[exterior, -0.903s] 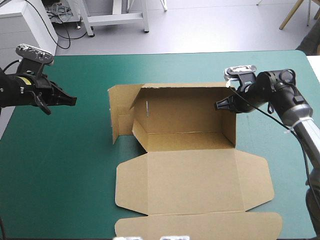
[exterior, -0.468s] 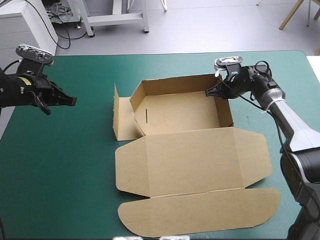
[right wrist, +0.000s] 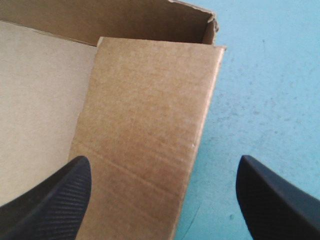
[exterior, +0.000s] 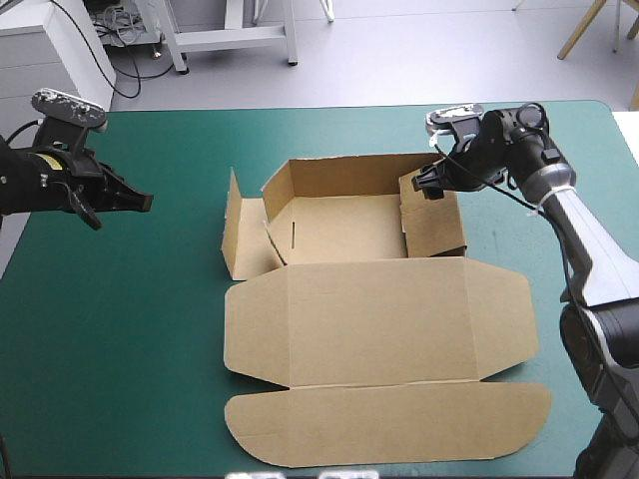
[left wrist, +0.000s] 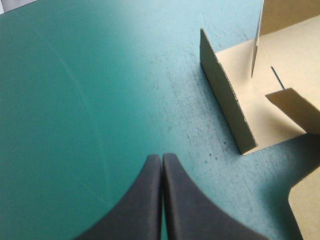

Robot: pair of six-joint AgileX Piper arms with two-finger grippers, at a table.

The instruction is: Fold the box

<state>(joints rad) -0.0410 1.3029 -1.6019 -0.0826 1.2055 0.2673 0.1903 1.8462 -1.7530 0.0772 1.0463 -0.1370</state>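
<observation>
Left arm first: it reaches in from the left edge of the high view, held level, and the left gripper [exterior: 148,201] points right across bare cover [exterior: 130,329], well apart from the box [exterior: 339,225]. Its own camera shows the left gripper [left wrist: 162,157] clenched, the two black fingers [left wrist: 182,200] pressed into one pointed arch over the teal-green cover [left wrist: 75,100], with the box's upright side panel [left wrist: 227,97] ahead and off to one side. Now the right arm: it bends in from the right edge and up to the upper right, with the right gripper [exterior: 427,188] at the tray's right wall. From its wrist, the right gripper [right wrist: 162,160] is spread wide, fingers [right wrist: 55,195] far apart, an end flap [right wrist: 145,125] lying between them; contact with the board, I cannot tell. The box sits at centre frame, brown, an open tray in the upper middle with back wall raised, the side panel [exterior: 232,225] standing at its left, the lid [exterior: 374,319] flat toward the bottom edge.
</observation>
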